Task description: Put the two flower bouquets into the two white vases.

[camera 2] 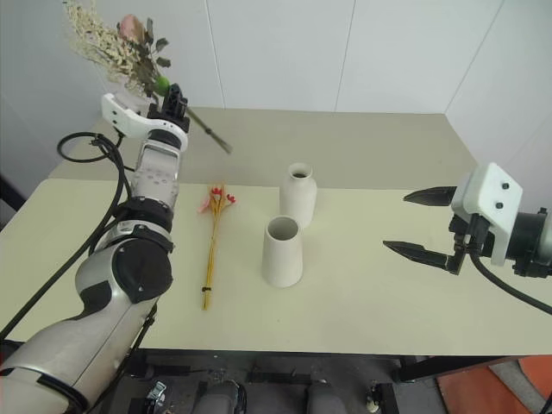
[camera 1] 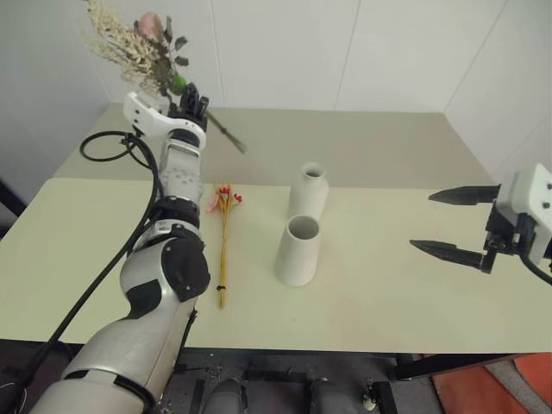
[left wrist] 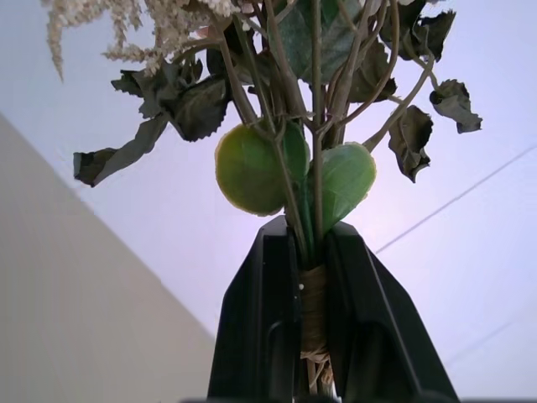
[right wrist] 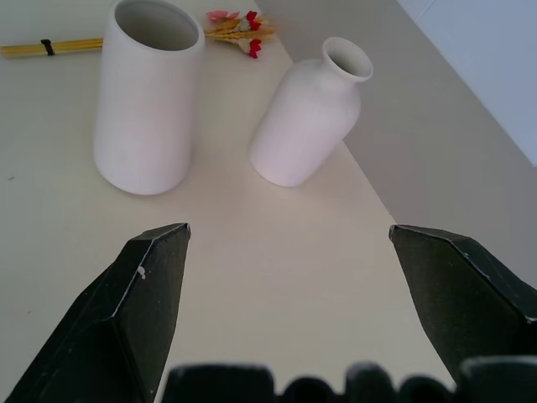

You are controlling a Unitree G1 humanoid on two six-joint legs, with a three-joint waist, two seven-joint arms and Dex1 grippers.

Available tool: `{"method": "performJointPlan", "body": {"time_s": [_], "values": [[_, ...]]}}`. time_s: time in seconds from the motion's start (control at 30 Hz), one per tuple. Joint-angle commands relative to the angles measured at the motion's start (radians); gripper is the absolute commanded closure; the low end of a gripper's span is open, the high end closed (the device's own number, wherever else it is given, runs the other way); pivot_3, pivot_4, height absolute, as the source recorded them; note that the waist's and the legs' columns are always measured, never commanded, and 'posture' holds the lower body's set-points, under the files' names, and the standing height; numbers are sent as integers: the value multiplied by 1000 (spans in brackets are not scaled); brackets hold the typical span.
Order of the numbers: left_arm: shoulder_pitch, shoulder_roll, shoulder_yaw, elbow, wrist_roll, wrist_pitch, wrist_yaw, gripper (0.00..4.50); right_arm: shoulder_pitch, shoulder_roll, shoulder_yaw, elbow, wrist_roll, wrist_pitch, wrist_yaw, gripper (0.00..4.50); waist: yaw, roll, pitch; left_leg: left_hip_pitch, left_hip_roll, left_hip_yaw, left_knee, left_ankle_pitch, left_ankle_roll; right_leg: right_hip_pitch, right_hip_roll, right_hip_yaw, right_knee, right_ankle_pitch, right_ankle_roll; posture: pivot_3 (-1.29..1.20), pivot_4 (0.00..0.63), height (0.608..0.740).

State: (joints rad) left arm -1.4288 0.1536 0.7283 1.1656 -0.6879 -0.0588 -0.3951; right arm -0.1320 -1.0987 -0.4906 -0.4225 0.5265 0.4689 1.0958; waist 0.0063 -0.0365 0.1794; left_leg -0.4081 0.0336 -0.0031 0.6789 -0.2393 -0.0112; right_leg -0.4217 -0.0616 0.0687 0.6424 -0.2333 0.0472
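My left gripper (camera 1: pixel 191 102) is raised high at the far left, shut on the wrapped stems of the bushy bouquet (camera 1: pixel 134 43): cream sprays, a pink rose and dark leaves point up, and the stem ends stick out to the right. In the left wrist view both fingers (left wrist: pixel 260 319) clamp the bound stems (left wrist: pixel 312 311). The slim bouquet (camera 1: pixel 224 246) of yellow stalks with red-pink blooms lies flat on the table. To its right stand the bottle-shaped vase (camera 1: pixel 308 193) and, nearer, the wide-mouthed vase (camera 1: pixel 298 250), both with nothing in them. My right gripper (camera 1: pixel 455 224) hovers open at the right, well clear of them.
The cream table (camera 1: pixel 388 293) joins a second table (camera 1: pixel 362 142) behind it, with white walls beyond. A black cable (camera 1: pixel 108 147) loops beside my left arm. Open tabletop lies between the vases and my right gripper.
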Motion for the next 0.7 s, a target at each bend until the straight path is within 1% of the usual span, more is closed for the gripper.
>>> {"method": "performJointPlan", "body": {"time_s": [0.03,0.13,0.23,0.33,0.53,0.57,0.7], "values": [[-69,-10,-9,28,-14,-13,-78,4361,24,10,-79,-62,18,25,-33,0,-2,0,0,0,0,0,0,0,0,0,0,0,0,0,0,0,150,740],[-84,-30,-24,60,-2,-14,-128,4361,53,24,-100,-91,19,35,-53,0,-11,0,0,1,0,0,0,0,0,1,0,1,1,0,0,0,150,740],[-76,-57,-58,81,40,-69,-165,4361,72,39,-109,-120,24,47,-75,0,-13,0,0,2,0,0,0,0,0,1,0,1,1,0,0,0,150,740],[-69,-76,-67,99,48,-79,-212,4361,87,46,-118,-144,32,63,-87,0,-17,0,0,2,0,0,0,0,0,1,0,1,1,0,0,0,150,740],[-54,-100,-120,122,118,-126,-237,4361,108,43,-146,-182,43,89,-103,0,-19,0,0,2,0,0,0,0,0,1,0,1,1,0,0,0,150,740],[-50,-102,-143,124,151,-156,-216,4361,110,44,-150,-186,44,92,-106,0,-19,0,0,2,0,0,0,0,0,1,0,1,1,0,0,0,150,740],[-47,-108,-139,136,161,-162,-210,4361,123,49,-163,-194,46,96,-115,0,-19,0,0,2,0,0,0,0,0,1,0,1,1,0,1,0,150,740]]}}
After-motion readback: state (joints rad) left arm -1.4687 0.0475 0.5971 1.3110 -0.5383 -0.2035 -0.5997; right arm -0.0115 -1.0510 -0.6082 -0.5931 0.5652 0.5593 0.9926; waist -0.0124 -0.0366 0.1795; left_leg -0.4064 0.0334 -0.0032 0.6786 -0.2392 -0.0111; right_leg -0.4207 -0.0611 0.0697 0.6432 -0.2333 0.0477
